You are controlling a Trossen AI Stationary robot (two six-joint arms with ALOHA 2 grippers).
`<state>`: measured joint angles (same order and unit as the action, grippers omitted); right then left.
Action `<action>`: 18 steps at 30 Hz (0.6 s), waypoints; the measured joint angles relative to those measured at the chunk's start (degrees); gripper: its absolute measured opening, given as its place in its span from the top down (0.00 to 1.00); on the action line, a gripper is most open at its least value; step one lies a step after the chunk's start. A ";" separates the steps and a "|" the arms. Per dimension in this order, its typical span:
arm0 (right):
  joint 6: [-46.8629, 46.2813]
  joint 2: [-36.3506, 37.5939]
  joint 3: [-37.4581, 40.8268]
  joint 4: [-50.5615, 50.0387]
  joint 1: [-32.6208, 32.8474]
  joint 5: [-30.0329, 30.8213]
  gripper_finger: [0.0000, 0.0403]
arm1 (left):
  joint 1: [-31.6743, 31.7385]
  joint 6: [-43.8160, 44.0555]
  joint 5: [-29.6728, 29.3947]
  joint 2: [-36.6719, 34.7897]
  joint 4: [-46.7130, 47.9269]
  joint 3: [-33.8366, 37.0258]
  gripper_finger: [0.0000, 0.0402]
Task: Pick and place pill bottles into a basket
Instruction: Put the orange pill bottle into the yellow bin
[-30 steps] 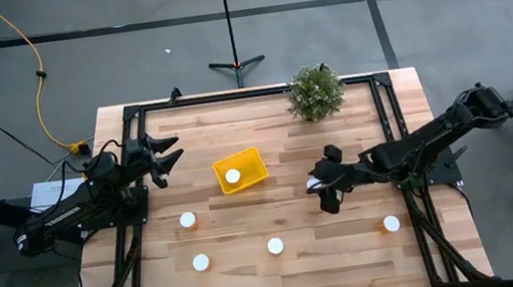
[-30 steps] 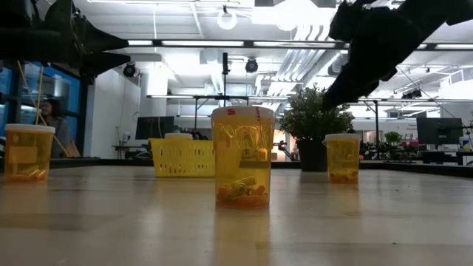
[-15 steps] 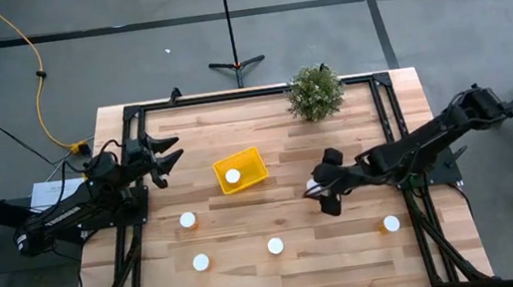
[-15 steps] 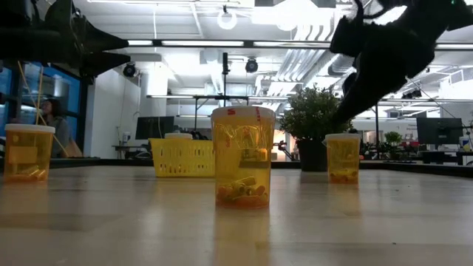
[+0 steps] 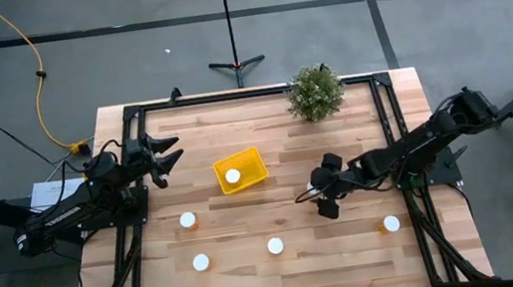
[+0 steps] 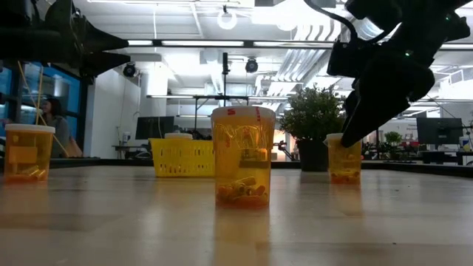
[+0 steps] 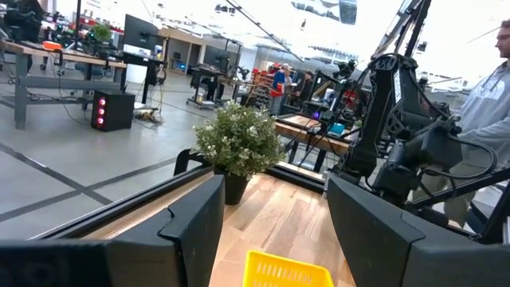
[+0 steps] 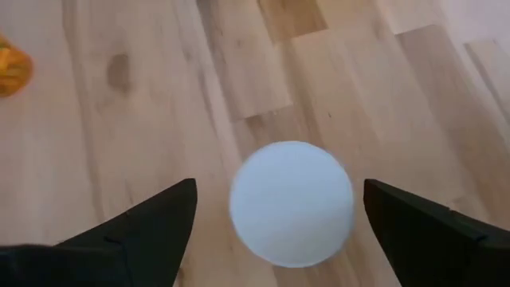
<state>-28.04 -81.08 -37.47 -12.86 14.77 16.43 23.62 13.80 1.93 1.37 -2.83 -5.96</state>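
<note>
The right hand (image 5: 309, 194) hangs over the middle-right of the counter (image 5: 353, 261), fingers spread wide apart, with a bottle's white cap (image 8: 292, 203) straight below and between them (seen from the wrist camera), not touched by either finger (image 8: 147, 227). In the low view that hand (image 6: 351, 129) comes down in front of this bottle (image 6: 344, 157), partly covering it.

Of the other bottles, one (image 5: 232, 176) stands inside the yellow basket (image 5: 252, 160), which sits left of centre on the counter. Four stand loose: one (image 5: 188, 220) just below the basket's left corner, two (image 5: 201, 262) and (image 5: 275, 245) along the near side, and one (image 5: 390, 223) by the right rail, near the right arm.

The left hand (image 5: 170, 156) waits at the counter's left edge, fingers apart and empty, pointing toward the basket (image 7: 288, 271).

A potted plant (image 5: 315, 92) stands at the far edge.
</note>
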 joint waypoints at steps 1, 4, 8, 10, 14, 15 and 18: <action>0.34 0.00 0.00 -0.16 -0.15 0.16 0.14 | 0.00 0.00 0.00 0.00 -0.01 0.00 0.36; 1.34 0.00 0.00 -0.45 -0.56 -0.12 0.15 | 0.00 0.01 -0.02 0.00 -0.01 0.00 0.36; 1.49 0.00 -0.04 -2.36 -1.29 -0.38 0.20 | 0.00 0.00 -0.02 0.00 0.02 0.00 0.36; 1.49 0.00 -0.04 -2.82 -1.72 -0.58 0.23 | 0.00 0.00 -0.03 -0.02 0.02 0.00 0.36; 1.49 0.00 -0.04 -2.71 -2.56 -2.11 0.29 | 0.00 0.00 -0.04 0.00 0.02 0.00 0.36; 1.49 0.00 -0.04 -2.67 -2.79 -2.56 0.31 | 0.00 0.00 -0.04 -0.02 0.02 0.00 0.36; 1.49 0.00 -0.04 -2.49 -3.28 -3.37 0.35 | 0.00 0.00 -0.07 -0.02 0.01 0.00 0.36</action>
<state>-26.55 -81.08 -37.52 -15.35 11.49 13.06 23.62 13.80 1.87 1.35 -2.82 -5.96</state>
